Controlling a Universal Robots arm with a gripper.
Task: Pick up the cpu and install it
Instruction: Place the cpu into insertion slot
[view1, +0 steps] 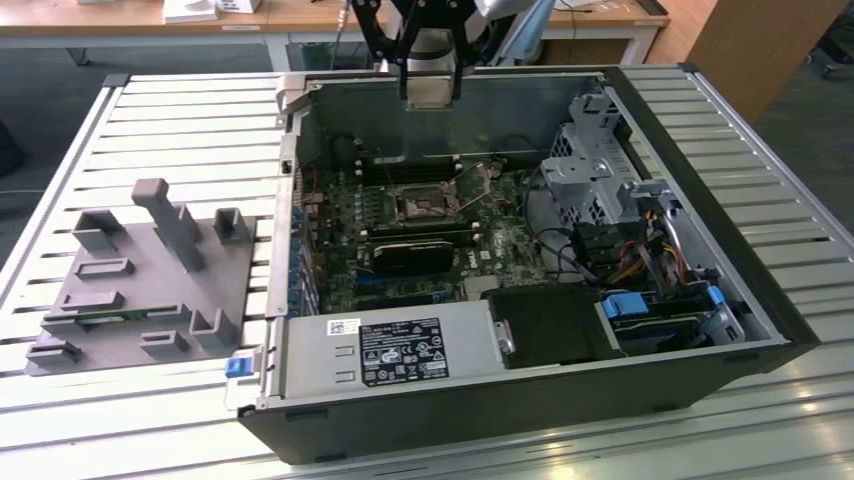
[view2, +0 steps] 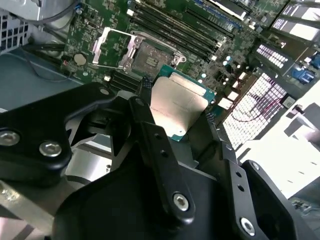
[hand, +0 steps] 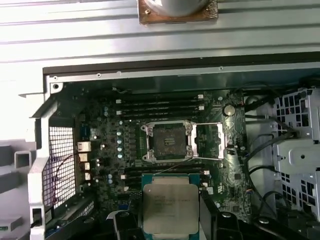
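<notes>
Black two-finger gripper (view2: 177, 107) jaws clamped on flat square silver-topped cpu (hand: 170, 207) by opposite edges; clear of open metal-framed socket (hand: 167, 141); likely light, stiff, fragile; edge grip suits.

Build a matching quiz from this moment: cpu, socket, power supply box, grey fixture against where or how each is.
1 cpu
2 socket
3 power supply box
4 grey fixture

A on the table, at the exterior view's left of the case
B latch open, empty
C held in the claw, off the board
D inside the case, white label up

Pairs: 1-C, 2-B, 3-D, 4-A
</notes>
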